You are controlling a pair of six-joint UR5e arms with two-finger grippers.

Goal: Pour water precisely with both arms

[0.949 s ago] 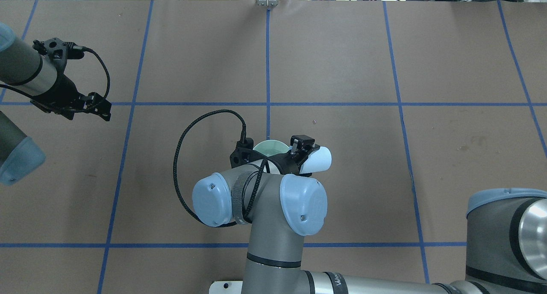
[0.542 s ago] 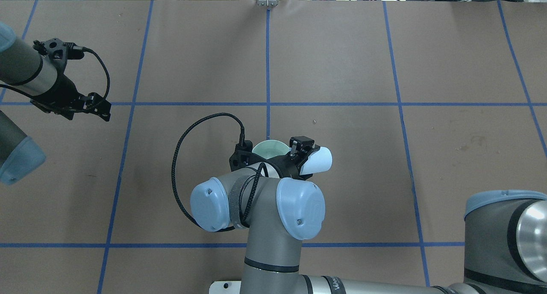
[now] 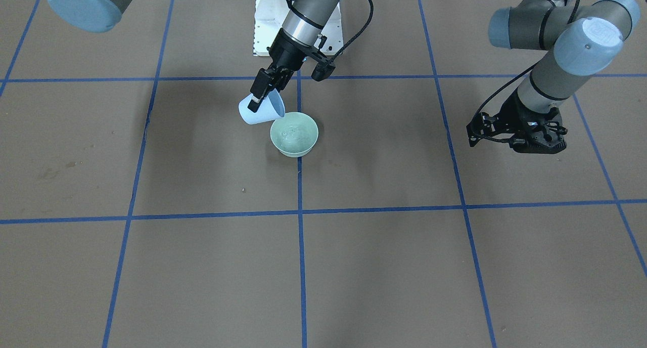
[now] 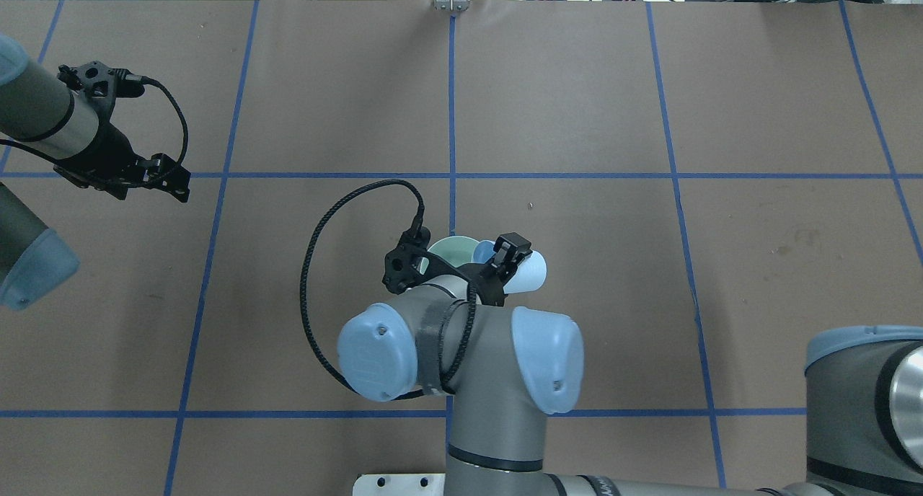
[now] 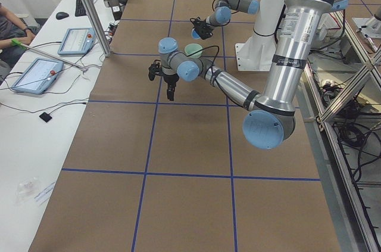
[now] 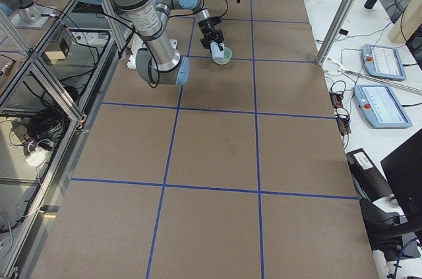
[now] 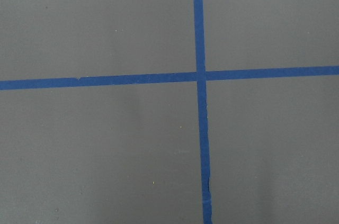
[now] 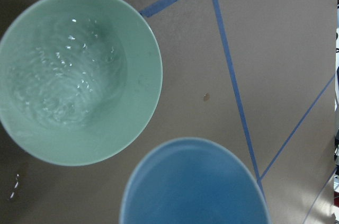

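**Cup tipped at the bowl's rim**

Your right arm's fingers (image 3: 259,92) are clamped on the pale blue cup (image 3: 263,114) — it is tilted, with its lip at the rim of the green bowl (image 3: 294,134), at the bowl's 10 o'clock in the front-facing view. The water (image 8: 63,81) ripples inside the bowl. The left arm's fingers (image 4: 173,182) hang well apart from both, over bare tabletop (image 3: 354,267) — they are spread wide.

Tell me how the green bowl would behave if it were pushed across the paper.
The green bowl looks wide and low, so it would probably slide rather than tip. The water inside shows ripples, so a quick shove would likely slosh it. Its smooth, even rim suggests a rigid wall that may be slippery to grip.
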